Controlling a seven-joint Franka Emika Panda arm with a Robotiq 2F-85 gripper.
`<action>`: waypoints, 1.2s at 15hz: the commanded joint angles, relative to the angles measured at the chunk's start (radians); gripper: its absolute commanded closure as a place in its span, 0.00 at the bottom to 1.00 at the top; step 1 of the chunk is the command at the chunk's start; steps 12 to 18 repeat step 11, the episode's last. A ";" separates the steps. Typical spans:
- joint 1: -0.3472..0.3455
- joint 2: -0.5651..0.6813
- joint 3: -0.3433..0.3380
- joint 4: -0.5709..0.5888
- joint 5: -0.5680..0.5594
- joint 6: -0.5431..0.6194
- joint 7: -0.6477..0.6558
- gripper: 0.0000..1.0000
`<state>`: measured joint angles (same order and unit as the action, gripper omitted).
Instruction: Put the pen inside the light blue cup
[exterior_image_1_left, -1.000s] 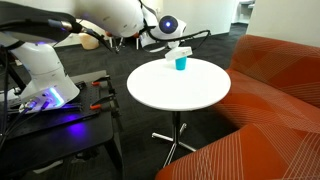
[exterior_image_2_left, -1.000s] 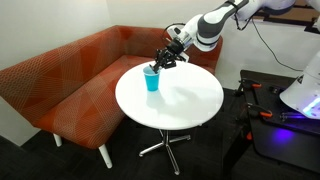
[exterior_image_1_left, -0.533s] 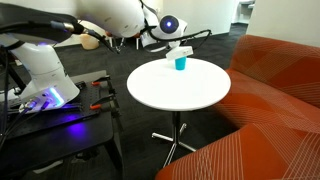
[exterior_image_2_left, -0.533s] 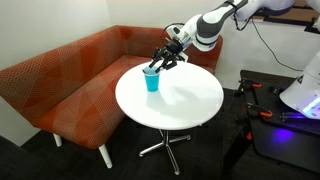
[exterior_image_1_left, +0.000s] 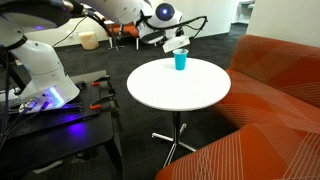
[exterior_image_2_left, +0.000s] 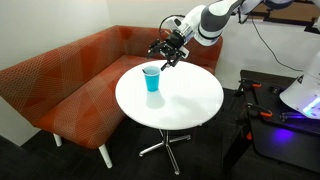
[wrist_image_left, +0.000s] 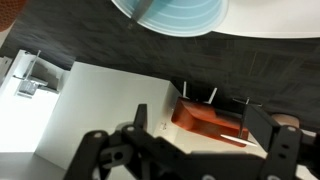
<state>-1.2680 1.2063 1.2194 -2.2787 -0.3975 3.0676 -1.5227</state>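
The light blue cup (exterior_image_1_left: 180, 61) (exterior_image_2_left: 151, 78) stands upright on the round white table (exterior_image_1_left: 180, 92) (exterior_image_2_left: 175, 100), near its edge on the sofa's side. My gripper (exterior_image_1_left: 175, 43) (exterior_image_2_left: 165, 53) hangs a little above the cup and slightly to one side, clear of it. In the wrist view the gripper (wrist_image_left: 200, 140) is open with nothing between its fingers (wrist_image_left: 140, 122), and the cup's rim (wrist_image_left: 185, 12) shows at the top edge. A thin dark streak (wrist_image_left: 140, 10) crosses the cup's left side there; it may be the pen. The pen does not show in either exterior view.
An orange sofa (exterior_image_2_left: 70, 80) (exterior_image_1_left: 270, 110) curves round the far side of the table. A black cart (exterior_image_1_left: 60, 120) carries the robot's white base (exterior_image_1_left: 45, 75) and red-handled tools (exterior_image_2_left: 262, 115). The table stands on a single chrome pedestal (exterior_image_2_left: 165, 145).
The gripper has opened from shut and has risen away from the cup's rim. The cup has not moved.
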 joint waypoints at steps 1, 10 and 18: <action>-0.003 -0.149 0.025 -0.094 0.009 0.064 0.068 0.00; 0.016 -0.208 0.051 -0.130 -0.030 0.093 0.073 0.00; 0.016 -0.215 0.051 -0.132 -0.031 0.095 0.073 0.00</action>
